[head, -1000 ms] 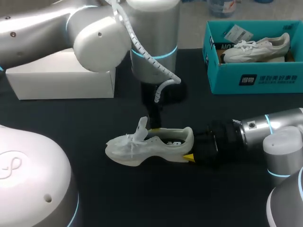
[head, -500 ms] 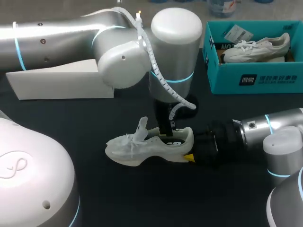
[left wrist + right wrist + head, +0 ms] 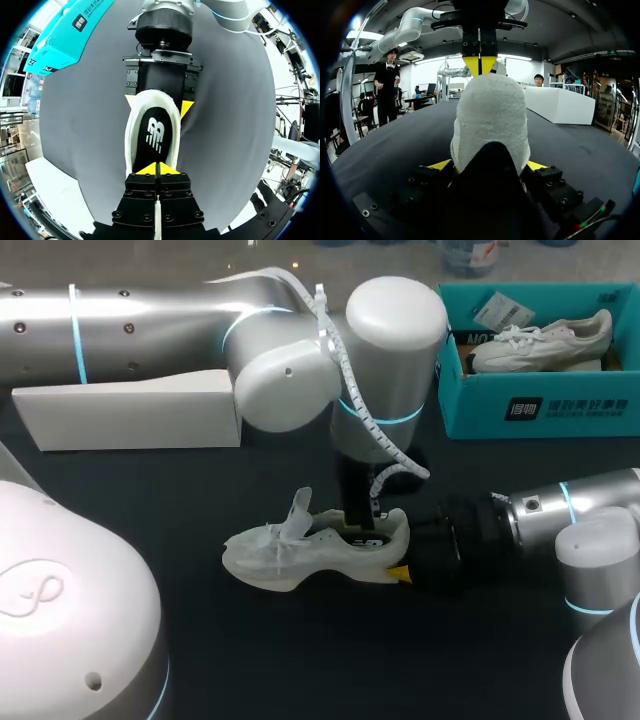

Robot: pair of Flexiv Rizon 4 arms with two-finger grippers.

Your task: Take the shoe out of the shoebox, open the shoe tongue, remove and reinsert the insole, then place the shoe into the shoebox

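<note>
A white shoe (image 3: 300,555) lies on its sole on the black table, toe to the left, tongue (image 3: 300,508) standing up. My right gripper (image 3: 402,566) grips its heel; yellow tips sit on both sides of the heel in the right wrist view (image 3: 487,165) and the left wrist view (image 3: 158,102). My left gripper (image 3: 358,525) comes down into the shoe's opening. It is shut, tips together (image 3: 159,169) above the black insole (image 3: 155,136), which lies flat inside the shoe. From the right wrist view the left gripper (image 3: 480,64) shows above the heel.
The teal shoebox (image 3: 540,408) stands at the back right with another white shoe (image 3: 545,338) inside. A white box (image 3: 130,412) lies at the back left. My left arm's elbow hangs over the table's middle.
My left arm has swung to the right, carrying its gripper from beside the tongue to the heel end of the shoe's opening. That gripper has shut. Right arm and shoe stay put.
</note>
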